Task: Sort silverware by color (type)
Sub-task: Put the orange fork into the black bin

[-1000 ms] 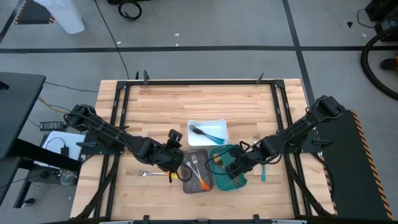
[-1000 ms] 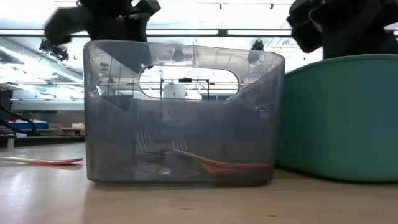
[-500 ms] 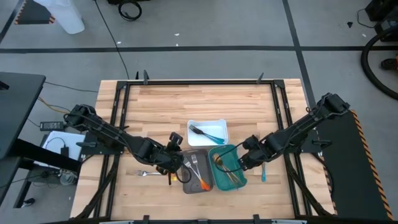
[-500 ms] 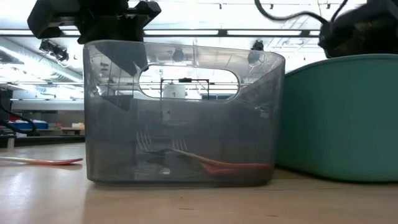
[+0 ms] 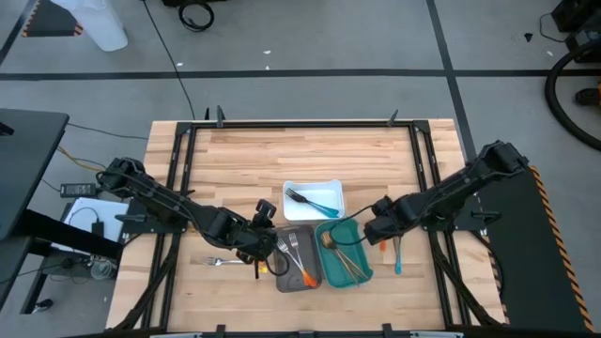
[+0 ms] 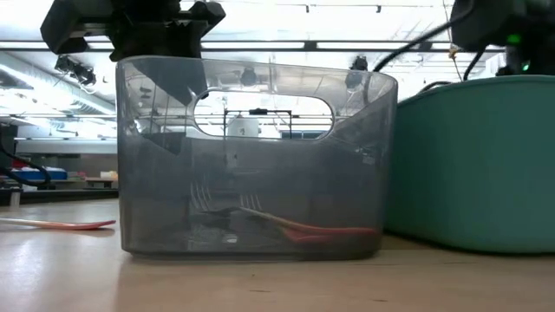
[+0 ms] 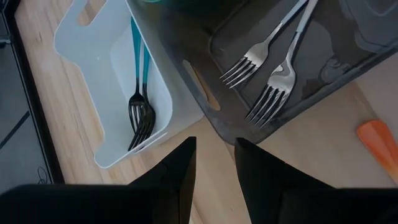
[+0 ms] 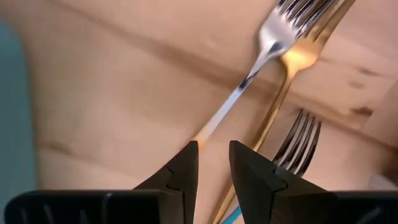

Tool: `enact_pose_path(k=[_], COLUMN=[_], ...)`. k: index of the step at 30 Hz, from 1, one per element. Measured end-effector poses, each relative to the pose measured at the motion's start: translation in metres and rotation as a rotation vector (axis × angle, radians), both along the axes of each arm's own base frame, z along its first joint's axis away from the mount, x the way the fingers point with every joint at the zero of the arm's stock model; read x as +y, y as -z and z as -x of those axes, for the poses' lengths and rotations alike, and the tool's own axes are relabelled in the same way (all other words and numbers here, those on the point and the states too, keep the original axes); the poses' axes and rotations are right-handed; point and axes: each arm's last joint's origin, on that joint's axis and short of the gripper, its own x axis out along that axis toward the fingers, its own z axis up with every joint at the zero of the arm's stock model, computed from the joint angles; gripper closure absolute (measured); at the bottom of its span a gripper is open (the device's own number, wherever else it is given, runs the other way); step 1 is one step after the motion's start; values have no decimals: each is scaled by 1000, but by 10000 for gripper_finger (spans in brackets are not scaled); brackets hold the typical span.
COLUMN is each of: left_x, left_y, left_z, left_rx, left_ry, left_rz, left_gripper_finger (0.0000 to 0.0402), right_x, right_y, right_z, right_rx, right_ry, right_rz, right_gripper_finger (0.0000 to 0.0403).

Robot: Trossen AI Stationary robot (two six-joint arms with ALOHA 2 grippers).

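1. Now, your right gripper (image 8: 208, 163) hangs slightly parted and empty, over loose silverware.
2. Just ahead lie three forks: the orange-handled fork (image 8: 249, 78), gold fork (image 8: 289, 81) and dark fork (image 8: 298, 146), long axes running away from the fingers.
3. Your left gripper (image 7: 212, 163), also parted and empty, waits by the grey tray (image 7: 205, 93), which holds two forks.

Both arms are dark, nearly black, built of slim tube-like links joined by bulkier rounded joints. Seen from above the wooden table (image 5: 244, 155), the left arm (image 5: 160, 199) is black right to its wrist end, and thin dark cables run along both arms. The right arm (image 5: 451, 192) shows the same matte black finish. In the wrist views, each arm's two fingers (image 7: 177, 171) are flat, black and blunt-tipped, rising from a broad black base; the right ones (image 8: 186, 168) match.
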Motion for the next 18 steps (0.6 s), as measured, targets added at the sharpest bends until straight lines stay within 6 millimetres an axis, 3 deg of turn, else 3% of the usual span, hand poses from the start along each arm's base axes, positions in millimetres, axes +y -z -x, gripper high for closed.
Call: enact_pose_path(k=[18], left_x=[0], left_y=[0], left_z=[0], left_rx=[5], left_ry=[0], left_rz=[-3], left_gripper_finger=[283], right_x=[-38], right_y=[26], right_z=[1], right_rx=[-42], right_ry=[27], right_rz=[23], right_gripper_finger=[302])
